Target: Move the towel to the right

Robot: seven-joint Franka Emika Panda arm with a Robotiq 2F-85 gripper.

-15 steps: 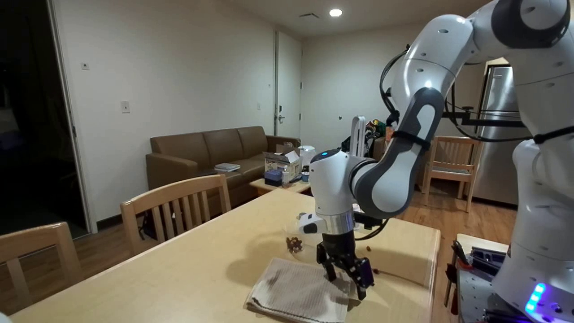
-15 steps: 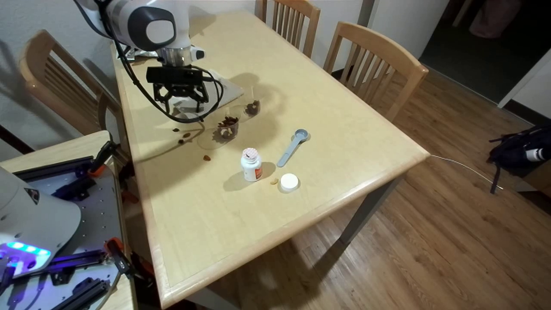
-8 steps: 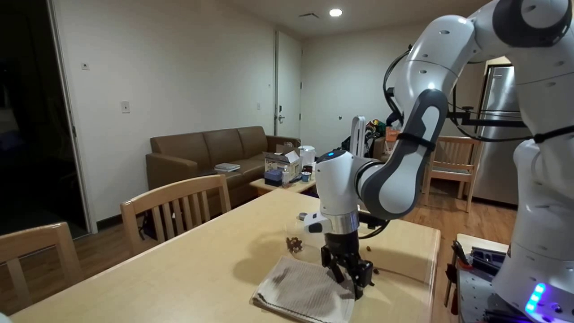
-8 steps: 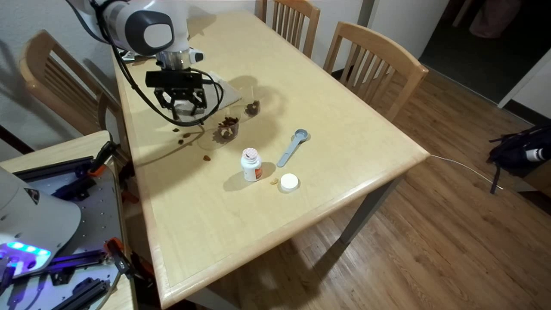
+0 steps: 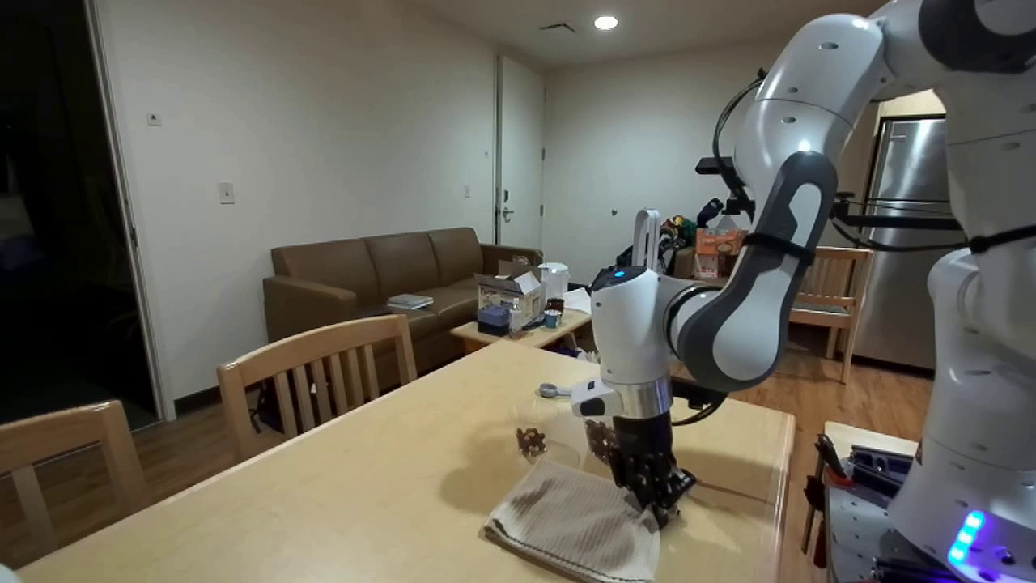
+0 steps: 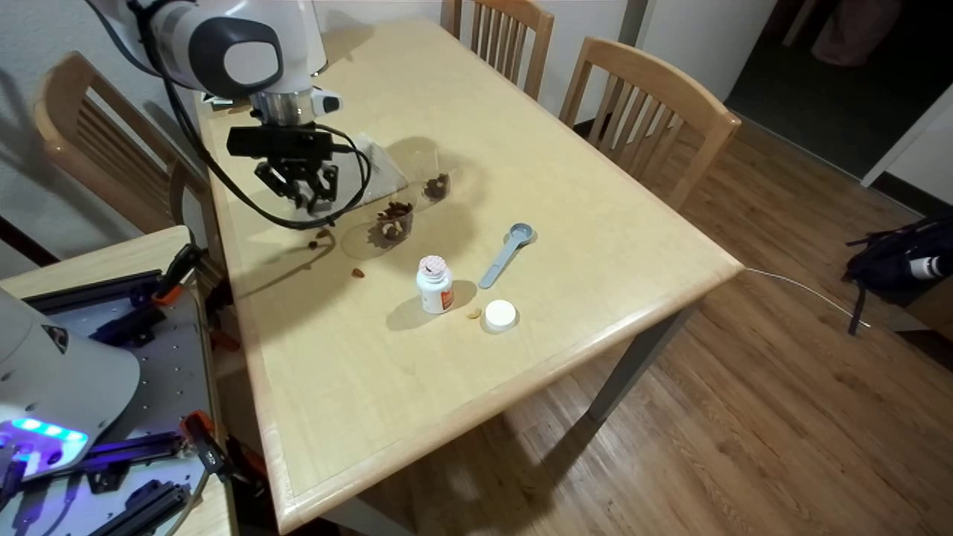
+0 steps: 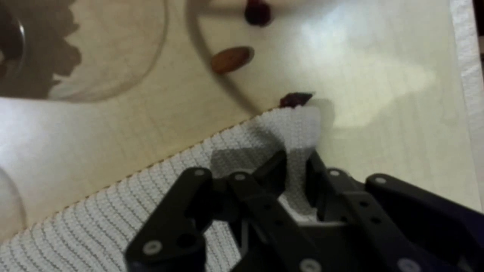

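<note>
A folded, pale ribbed towel [image 5: 566, 518] lies on the wooden table beneath the arm, showing in both exterior views. My gripper [image 7: 297, 160] is at the towel's edge nearest the robot base, pointing down. In the wrist view, a raised fold of the towel [image 7: 98, 223] stands pinched between the two black fingers [image 7: 315, 177]. The rest of the cloth spreads out flat to the lower left there. In an exterior view the arm and gripper [image 6: 307, 202] cover part of the towel [image 6: 381, 175].
Clear cups with nuts [image 6: 394, 221] stand close beside the towel. Loose bits, among them an almond [image 7: 231, 59], lie near its edge. A white bottle [image 6: 434, 286], its cap [image 6: 500, 316] and a grey scoop [image 6: 508, 253] are farther along the table [image 6: 417, 402].
The fingers have come together from wide apart and now grip the towel's edge. Gripper and towel have shifted towards the robot base, a little at a time.
</note>
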